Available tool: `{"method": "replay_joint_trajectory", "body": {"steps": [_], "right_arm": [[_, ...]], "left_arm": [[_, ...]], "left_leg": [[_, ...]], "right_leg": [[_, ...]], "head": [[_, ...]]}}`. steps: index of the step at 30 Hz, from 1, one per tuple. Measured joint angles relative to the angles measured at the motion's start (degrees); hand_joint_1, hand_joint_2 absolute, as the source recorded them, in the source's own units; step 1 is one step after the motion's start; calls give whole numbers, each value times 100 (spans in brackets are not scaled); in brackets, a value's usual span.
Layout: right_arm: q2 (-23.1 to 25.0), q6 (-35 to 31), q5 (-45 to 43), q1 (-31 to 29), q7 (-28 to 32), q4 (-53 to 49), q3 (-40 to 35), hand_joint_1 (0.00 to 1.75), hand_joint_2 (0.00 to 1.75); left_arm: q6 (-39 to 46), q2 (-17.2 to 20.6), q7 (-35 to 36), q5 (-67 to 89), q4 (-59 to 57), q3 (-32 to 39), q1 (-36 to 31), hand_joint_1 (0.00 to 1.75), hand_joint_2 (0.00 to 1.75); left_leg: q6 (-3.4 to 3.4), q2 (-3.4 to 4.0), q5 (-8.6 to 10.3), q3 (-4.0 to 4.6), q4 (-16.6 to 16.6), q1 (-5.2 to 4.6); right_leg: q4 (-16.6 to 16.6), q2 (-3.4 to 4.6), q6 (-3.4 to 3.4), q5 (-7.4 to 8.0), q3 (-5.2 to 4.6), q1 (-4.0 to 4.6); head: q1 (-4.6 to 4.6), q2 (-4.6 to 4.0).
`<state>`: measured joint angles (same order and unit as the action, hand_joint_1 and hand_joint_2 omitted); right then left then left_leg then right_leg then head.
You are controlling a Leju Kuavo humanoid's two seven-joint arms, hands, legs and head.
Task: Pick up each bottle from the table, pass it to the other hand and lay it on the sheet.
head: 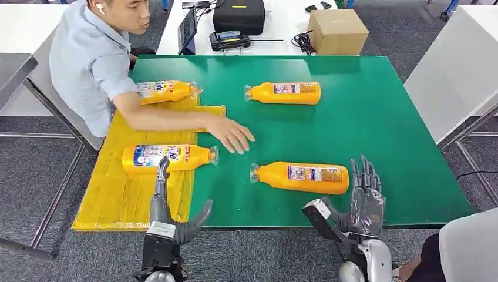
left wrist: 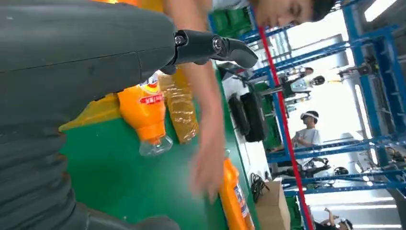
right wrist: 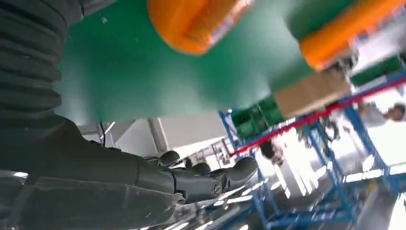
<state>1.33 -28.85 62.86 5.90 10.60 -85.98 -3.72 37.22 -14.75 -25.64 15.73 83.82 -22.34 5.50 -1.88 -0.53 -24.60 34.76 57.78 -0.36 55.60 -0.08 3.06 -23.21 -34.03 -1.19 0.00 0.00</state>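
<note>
Near bottle (head: 302, 177) is lying on the green table (head: 376, 129), long axis crosswise, base end just beyond the right robot hand (head: 363, 197), the nearer one. That hand is hovering open, holding nothing. Left robot hand (head: 167, 205) is also open, empty, at the yellow sheet (head: 111, 194). The bottle is orange, clear-capped, labelled. A person's hand (head: 232, 135) is moving above the table beyond the bottle's cap end.

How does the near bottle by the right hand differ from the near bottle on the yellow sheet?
The near right bottle lies on bare green table, cap pointing left; the sheet bottle lies on the yellow sheet, cap pointing right, with the left robot hand just before it. Both are orange and lie flat.
</note>
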Motion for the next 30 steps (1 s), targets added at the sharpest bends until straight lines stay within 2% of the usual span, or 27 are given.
{"method": "replay_joint_trajectory", "body": {"steps": [4,12,14,30], "right_arm": [[-222,161,55,-328,-91,423,-170,0,175],[-304,234,46,-543,-107,618,-262,0,175],[-386,454,90,-847,-124,963,-476,0,175],[-590,1342,94,-1709,-531,1827,-1204,0,175]], "left_arm": [[-83,17,39,-142,46,-46,0,0,175],[-109,17,79,-166,48,-50,-2,0,175],[-255,24,207,-238,48,-74,-11,0,175],[-634,74,676,-174,-20,-238,-107,0,175]], "left_leg": [[0,0,1,-2,0,1],[0,1,1,-3,0,1],[0,1,1,-3,0,1],[0,-2,2,0,1,1]], "right_leg": [[0,0,0,0,1,0],[0,0,0,1,1,0],[1,1,0,0,0,0],[1,0,1,2,-1,0]], "head": [[0,0],[0,0],[-2,0],[0,0]]}}
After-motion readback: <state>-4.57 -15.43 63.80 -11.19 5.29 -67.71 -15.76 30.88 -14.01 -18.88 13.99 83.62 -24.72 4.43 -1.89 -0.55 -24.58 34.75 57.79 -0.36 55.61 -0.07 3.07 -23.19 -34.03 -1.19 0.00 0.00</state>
